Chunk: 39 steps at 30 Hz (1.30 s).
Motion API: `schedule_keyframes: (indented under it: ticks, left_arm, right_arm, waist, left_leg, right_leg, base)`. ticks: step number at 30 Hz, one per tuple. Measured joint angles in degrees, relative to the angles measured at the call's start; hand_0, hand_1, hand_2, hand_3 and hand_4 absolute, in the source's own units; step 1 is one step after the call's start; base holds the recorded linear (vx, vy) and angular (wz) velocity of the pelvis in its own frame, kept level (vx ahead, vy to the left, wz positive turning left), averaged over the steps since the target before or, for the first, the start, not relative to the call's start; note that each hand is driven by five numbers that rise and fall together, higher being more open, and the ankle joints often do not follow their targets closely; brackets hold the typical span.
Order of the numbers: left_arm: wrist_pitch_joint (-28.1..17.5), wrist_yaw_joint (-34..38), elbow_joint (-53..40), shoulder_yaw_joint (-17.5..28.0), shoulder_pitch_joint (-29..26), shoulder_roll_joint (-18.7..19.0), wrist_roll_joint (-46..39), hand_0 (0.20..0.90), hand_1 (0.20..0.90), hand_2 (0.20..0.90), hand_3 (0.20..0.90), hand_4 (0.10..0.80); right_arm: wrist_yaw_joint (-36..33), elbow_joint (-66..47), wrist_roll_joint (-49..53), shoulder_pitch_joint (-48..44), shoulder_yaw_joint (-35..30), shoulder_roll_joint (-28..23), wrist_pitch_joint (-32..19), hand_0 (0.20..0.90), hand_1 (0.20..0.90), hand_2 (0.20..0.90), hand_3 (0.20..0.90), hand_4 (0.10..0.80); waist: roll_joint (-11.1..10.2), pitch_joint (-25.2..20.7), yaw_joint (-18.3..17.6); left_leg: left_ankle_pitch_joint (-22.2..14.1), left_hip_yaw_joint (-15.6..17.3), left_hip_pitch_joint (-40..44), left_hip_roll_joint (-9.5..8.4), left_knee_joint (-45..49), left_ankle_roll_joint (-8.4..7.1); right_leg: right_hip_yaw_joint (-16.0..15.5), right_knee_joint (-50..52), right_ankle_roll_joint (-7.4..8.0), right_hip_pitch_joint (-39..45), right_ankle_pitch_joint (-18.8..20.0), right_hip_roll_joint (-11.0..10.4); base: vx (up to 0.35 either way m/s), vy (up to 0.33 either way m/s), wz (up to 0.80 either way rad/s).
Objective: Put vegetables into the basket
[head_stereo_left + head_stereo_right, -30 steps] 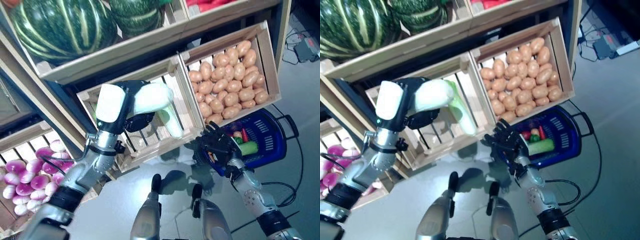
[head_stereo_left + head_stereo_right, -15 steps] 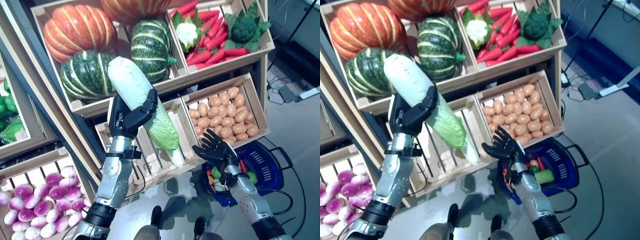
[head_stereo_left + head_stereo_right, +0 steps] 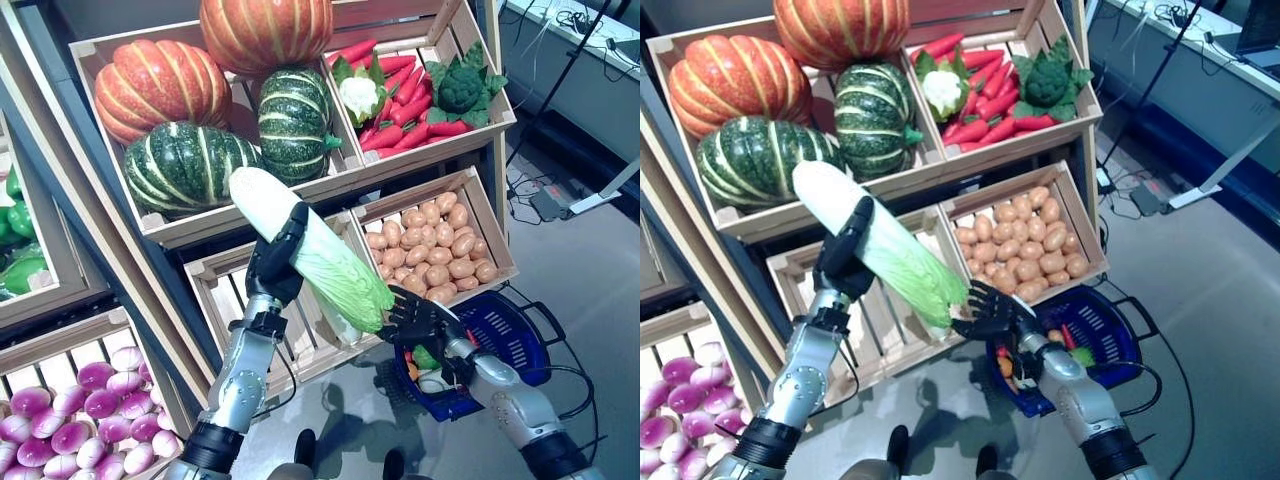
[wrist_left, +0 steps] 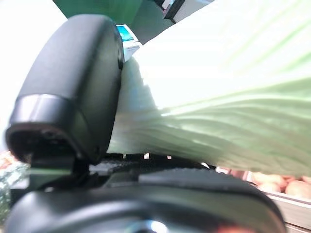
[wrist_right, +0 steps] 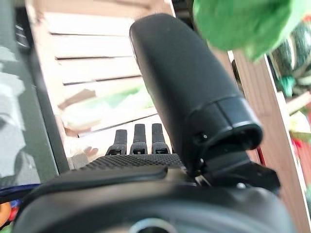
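A long napa cabbage (image 3: 300,240), white at the stalk and green at the leafy end, slants down to the right in front of the shelves. My left hand (image 3: 274,262) is shut on its middle; in the left wrist view the thumb (image 4: 73,92) presses against the cabbage (image 4: 218,87). My right hand (image 3: 413,320) is open with fingers spread, just under the leafy tip. Its wrist view shows straight fingers (image 5: 136,141) and the green tip (image 5: 243,24) above the thumb. The blue basket (image 3: 500,318) stands on the floor below the right hand, holding some green and red vegetables.
Wooden crates on a slanted rack hold pumpkins (image 3: 180,165), red peppers with cauliflower and broccoli (image 3: 400,95), potatoes (image 3: 430,260) and purple turnips (image 3: 70,430). A slatted crate (image 3: 230,300) with another pale vegetable in it sits behind the cabbage. Grey floor lies around the basket.
The camera has tilted up. My left hand has swung the cabbage's leafy end down to the right, and my right hand has come up under its tip.
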Motion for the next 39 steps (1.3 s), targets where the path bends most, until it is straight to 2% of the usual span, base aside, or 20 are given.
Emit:
schedule_keyframes:
  ticks: [4, 7, 15, 27, 31, 39]
  left_arm:
    - [1.7, -0.7, 1.9, -1.0, 0.0, 1.6, 2.7, 0.300, 0.300, 0.300, 0.300, 0.400]
    - [3.5, -3.9, 4.1, -2.3, 0.0, 3.4, 4.7, 0.300, 0.300, 0.300, 0.300, 0.400]
    - [6.6, -9.9, 4.1, -4.8, 0.0, 7.3, 9.0, 0.300, 0.300, 0.300, 0.300, 0.400]
    - [8.8, -18.8, 4.1, -11.1, -0.1, 10.7, 16.4, 0.300, 0.300, 0.300, 0.300, 0.400]
    - [8.3, -20.6, 3.9, -13.7, -0.2, 12.9, 20.9, 0.300, 0.300, 0.300, 0.300, 0.400]
    - [7.1, -20.9, 3.9, -14.9, -0.2, 14.7, 23.5, 0.300, 0.300, 0.300, 0.300, 0.400]
  right_arm:
    - [4.3, -1.9, 0.6, -2.8, 2.0, -3.3, 4.9, 0.900, 0.900, 0.900, 0.900, 0.800]
    - [7.9, -2.4, 3.2, -5.8, 4.5, -5.3, 9.0, 0.900, 0.900, 0.900, 0.900, 0.800]
    - [12.1, -2.5, 4.6, -6.3, 10.1, -6.8, 16.0, 0.900, 0.900, 0.900, 0.900, 0.800]
    - [15.5, -3.6, 7.2, -6.3, 14.2, -7.1, 22.0, 0.900, 0.900, 0.900, 0.900, 0.800]
    - [17.3, -3.6, 7.2, -6.3, 16.0, -7.2, 22.5, 0.900, 0.900, 0.900, 0.900, 0.800]
    - [18.0, -4.1, 10.0, -6.7, 16.1, -8.5, 22.4, 0.900, 0.900, 0.900, 0.900, 0.800]
  waist:
    - [-0.1, -0.7, 0.0]
    - [-0.1, -1.6, 0.1]
    - [-0.1, -2.8, 0.3]
    - [0.6, -5.7, 0.1]
    - [0.8, -6.3, 0.0]
    - [1.0, -7.2, -0.1]
  left_leg:
    - [0.0, 0.0, 0.0, 0.04, 0.0, 0.00]
    - [0.0, 0.0, 0.1, 0.05, 0.0, 0.00]
    - [0.0, -0.1, 0.7, 0.04, 0.0, 0.01]
    - [-0.1, 0.2, 0.9, 0.08, 0.0, 0.08]
    - [-0.1, 0.7, 1.0, 0.08, 0.0, 0.13]
    - [-0.1, 0.8, 1.0, 0.08, 0.0, 0.15]
  right_leg:
    - [0.0, 0.0, -0.02, 0.0, 0.0, 0.0]
    - [0.0, 0.0, -0.02, 0.1, 0.0, 0.0]
    - [-0.1, 0.0, -0.02, 0.8, 0.0, -0.1]
    - [0.2, 0.0, -0.03, 0.8, 0.0, -0.1]
    - [0.4, 0.0, -0.02, 0.8, 0.0, -0.1]
    - [0.4, 0.0, 0.00, 0.8, 0.0, -0.2]
  base:
    - [0.067, -0.003, 0.00]
    - [0.068, -0.002, 0.00]
    - [0.058, 0.000, 0.01]
    - [0.021, 0.002, -0.01]
    - [-0.001, 0.004, -0.01]
    - [-0.008, 0.004, 0.00]
